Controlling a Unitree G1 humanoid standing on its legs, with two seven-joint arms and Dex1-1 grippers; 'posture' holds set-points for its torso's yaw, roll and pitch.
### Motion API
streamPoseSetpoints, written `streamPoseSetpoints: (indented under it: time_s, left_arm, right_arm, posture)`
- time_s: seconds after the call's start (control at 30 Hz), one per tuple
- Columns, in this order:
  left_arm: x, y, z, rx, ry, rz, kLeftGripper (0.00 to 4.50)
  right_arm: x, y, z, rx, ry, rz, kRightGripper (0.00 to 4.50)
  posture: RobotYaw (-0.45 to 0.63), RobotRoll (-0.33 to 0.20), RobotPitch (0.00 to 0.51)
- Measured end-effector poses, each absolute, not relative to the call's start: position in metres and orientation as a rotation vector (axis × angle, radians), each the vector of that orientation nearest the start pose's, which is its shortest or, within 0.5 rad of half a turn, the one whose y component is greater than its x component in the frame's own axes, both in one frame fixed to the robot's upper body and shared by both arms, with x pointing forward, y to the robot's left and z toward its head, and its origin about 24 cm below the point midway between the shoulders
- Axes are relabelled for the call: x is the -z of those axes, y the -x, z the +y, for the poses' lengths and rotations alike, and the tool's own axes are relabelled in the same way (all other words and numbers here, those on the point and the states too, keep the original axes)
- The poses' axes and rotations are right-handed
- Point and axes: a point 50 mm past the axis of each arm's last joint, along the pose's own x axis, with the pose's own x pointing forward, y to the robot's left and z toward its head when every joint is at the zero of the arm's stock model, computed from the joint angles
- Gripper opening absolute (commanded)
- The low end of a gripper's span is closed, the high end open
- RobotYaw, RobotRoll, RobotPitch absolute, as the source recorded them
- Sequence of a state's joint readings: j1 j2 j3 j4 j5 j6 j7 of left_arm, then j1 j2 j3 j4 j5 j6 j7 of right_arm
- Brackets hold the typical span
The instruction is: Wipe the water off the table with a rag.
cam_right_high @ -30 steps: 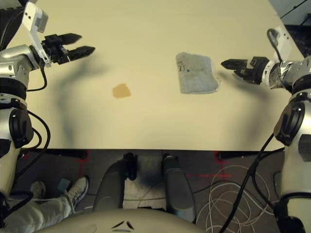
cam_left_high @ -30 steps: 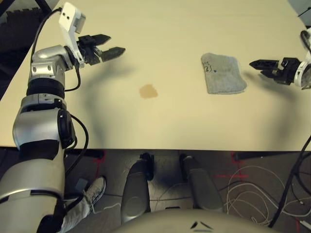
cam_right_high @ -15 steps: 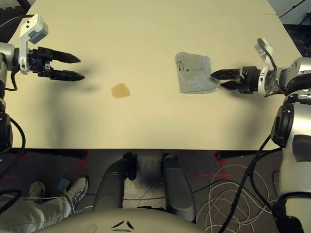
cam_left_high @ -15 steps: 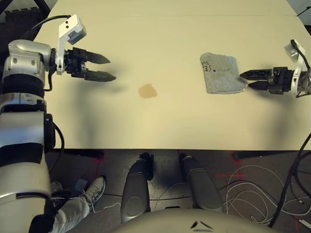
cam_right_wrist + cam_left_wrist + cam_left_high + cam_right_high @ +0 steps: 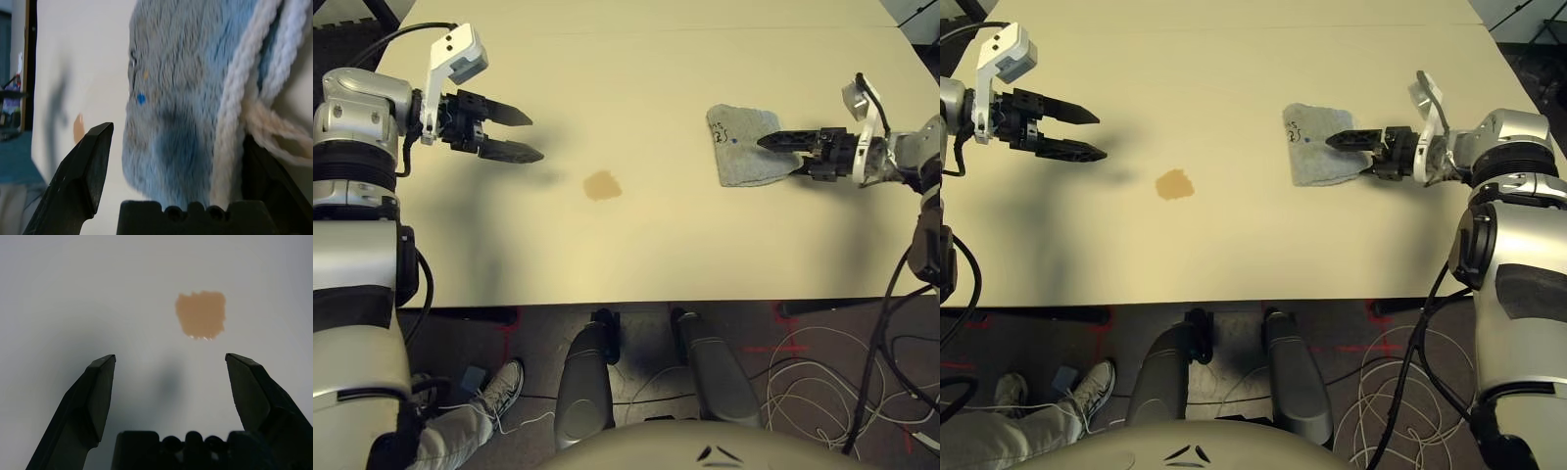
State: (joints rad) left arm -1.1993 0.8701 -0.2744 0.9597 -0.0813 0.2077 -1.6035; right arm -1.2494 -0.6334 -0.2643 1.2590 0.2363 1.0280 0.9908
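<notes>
The rag (image 5: pixel 741 147), grey and rumpled with dark scribbles near its far left corner, lies flat on the table (image 5: pixel 636 245) right of centre. My right gripper (image 5: pixel 778 157) is open, reaching in from the right, with its fingers straddling the rag's right edge (image 5: pixel 186 98). One finger lies over the cloth, the other at its near right corner. The water (image 5: pixel 603 185) is a small amber patch left of the rag, also in the wrist views (image 5: pixel 201 314) (image 5: pixel 78 128). My left gripper (image 5: pixel 534 137) is open and holds nothing, hovering left of the water.
The table's front edge (image 5: pixel 636 302) runs across the middle of the head views. Below it are the floor, loose cables (image 5: pixel 822 382) at the right and a person's shoe (image 5: pixel 499 387) at the left. Bare tabletop lies between the water and the rag.
My right gripper has moved left from beside the rag to straddle its right edge. My left gripper drew back a little to the left and turned. The camera shifted slightly.
</notes>
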Motion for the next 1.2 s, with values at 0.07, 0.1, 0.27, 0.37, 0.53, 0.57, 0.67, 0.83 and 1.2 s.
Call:
streamPoseSetpoints:
  time_s: [0.07, 0.1, 0.27, 0.37, 0.53, 0.57, 0.67, 0.83, 1.2]
  left_arm:
    - [-0.247, -0.347, 0.277, 1.107, -0.502, 0.503, 4.5]
    - [-0.247, -0.346, 0.278, 1.107, -0.504, 0.507, 4.5]
    - [-0.246, -0.344, 0.278, 1.121, -0.5, 0.511, 4.5]
    - [-0.245, -0.345, 0.277, 1.127, -0.5, 0.518, 4.5]
    - [-0.241, -0.346, 0.274, 1.139, -0.5, 0.529, 4.5]
    - [-0.241, -0.346, 0.273, 1.141, -0.503, 0.534, 4.5]
    - [-0.24, -0.347, 0.272, 1.148, -0.509, 0.536, 4.5]
    - [-0.238, -0.35, 0.265, 1.171, -0.517, 0.535, 4.5]
    - [-0.242, -0.351, 0.261, 1.182, -0.531, 0.52, 4.5]
  right_arm:
    - [-0.182, -0.372, -0.246, -0.593, -0.675, 0.61, 4.47]
    - [-0.182, -0.373, -0.245, -0.579, -0.676, 0.597, 4.47]
    - [-0.182, -0.381, -0.243, -0.492, -0.676, 0.539, 3.58]
    - [-0.181, -0.384, -0.239, -0.479, -0.663, 0.538, 2.49]
    - [-0.185, -0.385, -0.236, -0.495, -0.636, 0.535, 0.61]
    - [-0.187, -0.385, -0.234, -0.505, -0.63, 0.535, 0.21]
    - [-0.197, -0.384, -0.223, -0.564, -0.618, 0.543, 0.03]
    - [-0.232, -0.377, -0.174, -0.771, -0.587, 0.529, 0.03]
    - [-0.229, -0.327, -0.052, -1.066, -0.722, 0.568, 0.03]
  posture:
    - [-0.13, 0.0, 0.299]
    - [-0.13, 0.0, 0.297]
    - [-0.15, 0.0, 0.299]
    - [-0.15, 0.0, 0.3]
    - [-0.17, 0.0, 0.307]
    - [-0.17, 0.0, 0.308]
    - [-0.18, 0.0, 0.308]
    - [-0.19, 0.0, 0.307]
    - [-0.2, 0.0, 0.306]
